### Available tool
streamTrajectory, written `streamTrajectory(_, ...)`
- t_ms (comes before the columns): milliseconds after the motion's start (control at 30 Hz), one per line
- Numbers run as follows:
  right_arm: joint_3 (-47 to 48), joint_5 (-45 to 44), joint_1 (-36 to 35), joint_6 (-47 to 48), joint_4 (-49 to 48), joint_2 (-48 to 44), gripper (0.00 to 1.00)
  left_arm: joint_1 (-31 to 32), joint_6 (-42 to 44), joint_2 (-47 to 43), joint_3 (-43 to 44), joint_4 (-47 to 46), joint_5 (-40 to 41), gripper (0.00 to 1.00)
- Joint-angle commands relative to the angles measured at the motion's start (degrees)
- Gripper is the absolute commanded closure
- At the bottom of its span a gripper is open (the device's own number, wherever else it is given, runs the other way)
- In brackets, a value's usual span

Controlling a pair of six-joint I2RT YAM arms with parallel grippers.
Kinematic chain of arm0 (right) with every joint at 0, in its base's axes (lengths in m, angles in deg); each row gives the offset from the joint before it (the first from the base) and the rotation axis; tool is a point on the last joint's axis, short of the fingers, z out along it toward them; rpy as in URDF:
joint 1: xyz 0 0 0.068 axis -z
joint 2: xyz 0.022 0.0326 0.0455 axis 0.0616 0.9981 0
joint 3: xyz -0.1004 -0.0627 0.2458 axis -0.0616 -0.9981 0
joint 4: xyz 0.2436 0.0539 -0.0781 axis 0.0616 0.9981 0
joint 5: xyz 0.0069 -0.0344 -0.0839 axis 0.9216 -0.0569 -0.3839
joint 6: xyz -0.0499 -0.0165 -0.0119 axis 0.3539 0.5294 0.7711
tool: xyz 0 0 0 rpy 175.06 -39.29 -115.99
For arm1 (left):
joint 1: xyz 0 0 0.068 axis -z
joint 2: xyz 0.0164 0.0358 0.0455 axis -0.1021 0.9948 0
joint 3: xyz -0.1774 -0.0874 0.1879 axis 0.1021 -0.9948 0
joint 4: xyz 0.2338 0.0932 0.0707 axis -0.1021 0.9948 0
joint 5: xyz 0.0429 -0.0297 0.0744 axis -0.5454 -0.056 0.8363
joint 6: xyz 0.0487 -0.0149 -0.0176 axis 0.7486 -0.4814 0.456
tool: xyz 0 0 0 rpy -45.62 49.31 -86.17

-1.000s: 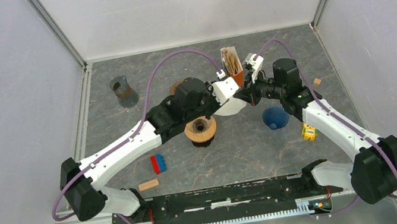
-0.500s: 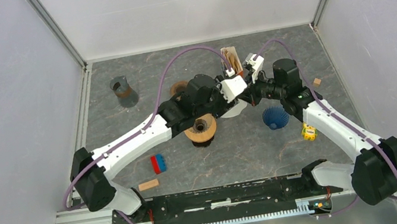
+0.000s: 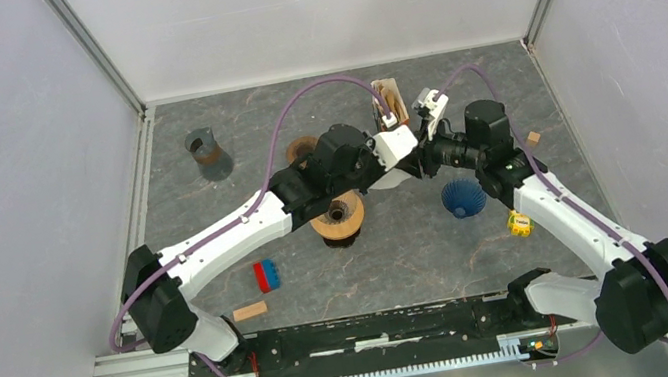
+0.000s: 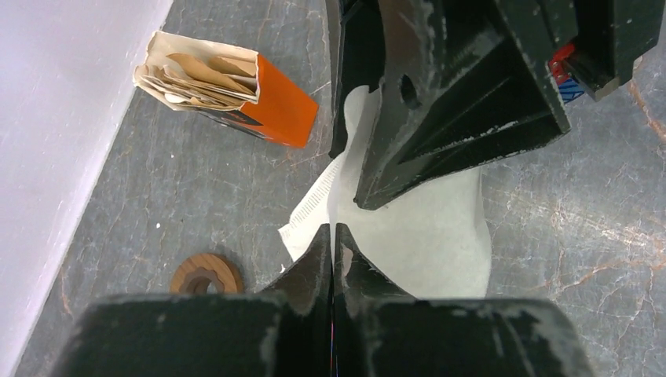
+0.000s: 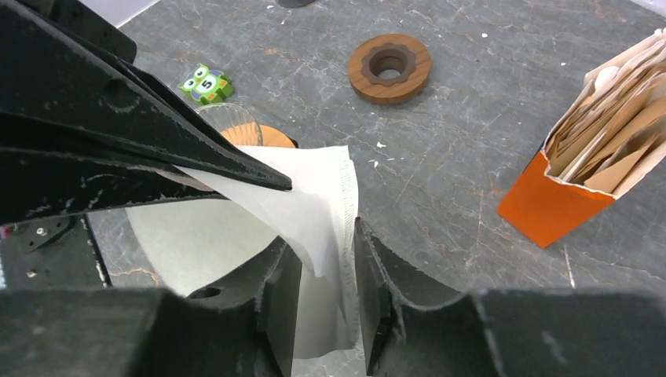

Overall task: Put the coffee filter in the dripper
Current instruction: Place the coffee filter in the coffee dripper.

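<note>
White paper coffee filter (image 4: 424, 243) now pinched in my left tool (image 4: 334, 232); my right tool (image 5: 322, 236) has just parted around it; handover judged complete; orange ribbed dripper (image 3: 336, 216) next.

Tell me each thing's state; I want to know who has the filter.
dripper: upright, no filter visible inside
coffee filter: pinched at its edge, not yet in the dripper
left gripper: shut on the coffee filter
right gripper: jaws apart, filter between them
filter box: top open, filters inside
</note>
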State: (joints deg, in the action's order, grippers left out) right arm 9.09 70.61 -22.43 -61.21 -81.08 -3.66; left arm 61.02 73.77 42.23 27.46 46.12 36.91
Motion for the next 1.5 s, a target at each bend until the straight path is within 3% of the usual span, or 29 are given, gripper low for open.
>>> streamTrajectory(0,0.1,-1.5,0.1,-1.5,-1.8,-0.8,0.57,0.3,-2.4,0.4,1.4,-3.9,1.7,0.98)
streamTrajectory(67,0.4,-1.8,0.2,-2.3,-1.8,-0.3,0.44,0.3,-3.3,0.0,1.0,-4.4,3.0,0.98)
streamTrajectory(167,1.2,-0.8,0.3,-3.8,-2.3,0.5,0.34,0.4,-3.7,-1.0,0.0,-5.6,5.1,0.98)
streamTrajectory(400,3.0,2.6,0.9,-7.0,-3.2,3.3,0.30,0.3,-4.4,-2.0,-3.2,-9.5,8.8,0.98)
streamTrajectory(567,3.2,4.3,1.1,-8.8,-4.3,5.3,0.36,0.4,-6.4,-1.2,-2.6,-10.4,9.9,0.98)
streamTrajectory(800,3.6,4.6,1.3,-9.5,-4.3,6.1,0.65,0.4,-6.5,-1.2,-3.4,-11.4,11.4,0.98)
streamTrajectory(1100,3.1,3.4,1.5,-9.6,-3.6,6.0,0.88,0.4,-4.2,-1.6,-6.3,-15.1,12.4,0.98)
streamTrajectory(1467,2.6,0.5,1.5,-8.6,-2.0,5.8,0.98,0.2,-3.2,-2.6,-7.0,-16.9,13.3,0.98)
